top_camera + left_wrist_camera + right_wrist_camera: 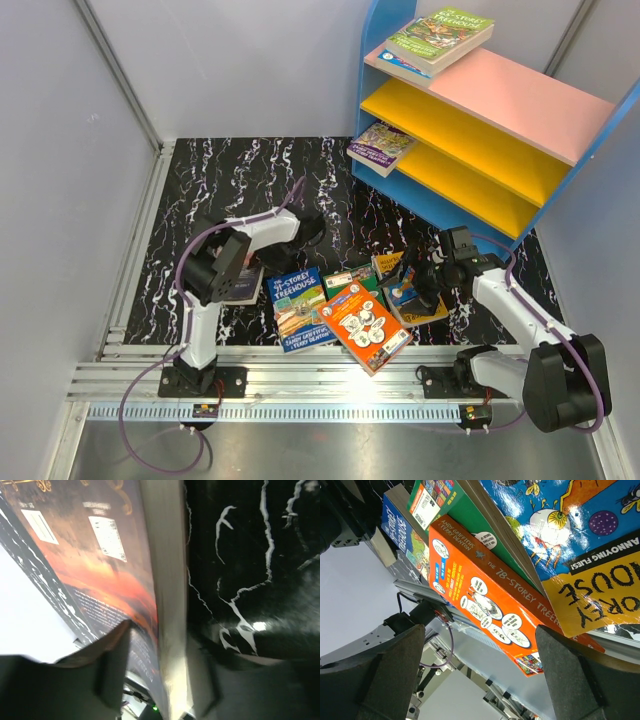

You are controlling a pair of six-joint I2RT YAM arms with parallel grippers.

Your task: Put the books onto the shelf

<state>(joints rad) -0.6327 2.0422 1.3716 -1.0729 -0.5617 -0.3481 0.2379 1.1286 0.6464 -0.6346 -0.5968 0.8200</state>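
A dark brown book (100, 555) lies cover up with one edge between the fingers of my left gripper (165, 655), which is shut on it; from above this book (248, 288) shows under the left gripper (240, 272) at the mat's left. My right gripper (412, 280) hangs open over a pile of books: an orange one (485, 595), a green one (465, 505), a blue and yellow one (580, 540) and a blue one (298, 305). Nothing sits between the right gripper's (482, 675) fingers. The shelf (520, 95) stands at the back right with a green book (440, 38) on its pink top and another book (382, 145) on a yellow board.
A black marbled mat (250, 180) covers the floor. Aluminium rails (300, 385) run along the near edge by the arm bases. Grey walls close in the left, the back and the right.
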